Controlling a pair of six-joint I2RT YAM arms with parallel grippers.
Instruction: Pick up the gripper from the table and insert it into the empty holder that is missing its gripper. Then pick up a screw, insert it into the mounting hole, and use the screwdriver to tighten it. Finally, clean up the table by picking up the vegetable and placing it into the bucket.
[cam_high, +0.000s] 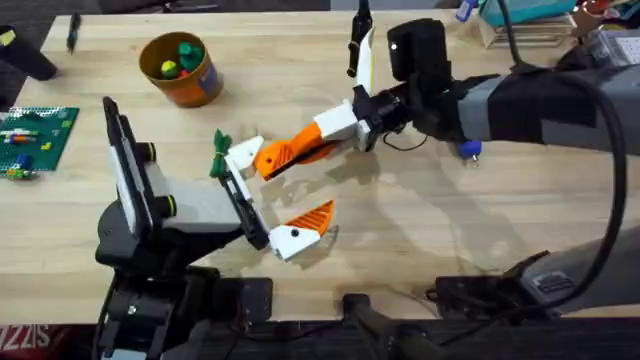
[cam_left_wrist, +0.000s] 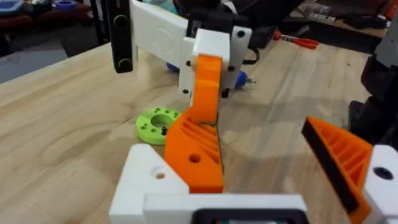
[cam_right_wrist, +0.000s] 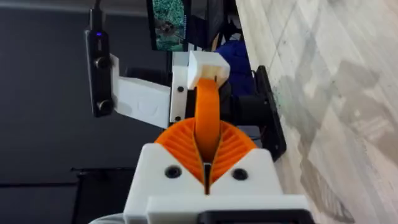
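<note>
Left gripper (cam_high: 285, 190) is seen nearest, low on the table and spread wide, nothing clamped between its fingers. One finger carries a fitted orange ribbed tip (cam_high: 315, 214). The other finger is the plain white angular plastic holder (cam_high: 242, 156), which sits farther from the base.

Loose orange plastic wedge-shaped fingertip (cam_high: 277, 156) is laid against the holder; in the left wrist view the wedge (cam_left_wrist: 196, 152) is seen resting on the white base (cam_left_wrist: 149, 177), with a mounting hole visible in its side. Whether it is fully seated cannot be told.

Right gripper (cam_high: 322, 136) is reached in from the right and closed on the wedge; in its own wrist view the ribbed pads (cam_right_wrist: 180, 140) are pressed around the thin orange edge (cam_right_wrist: 207, 112).

Small dark-green leafy toy vegetable (cam_high: 218, 154) is lying on the table just beside the holder, on the side away from the right arm. A bright green ring-shaped disc (cam_left_wrist: 157, 124) is seen on the wood past the wedge.

Blue cylindrical-handled screwdriver (cam_high: 470, 150) is partly hidden under the right arm, well apart from the holder.

Small round orange bucket (cam_high: 195, 85) with yellow inner wall is standing upright at the far left, with small green and yellow pieces inside.
</note>
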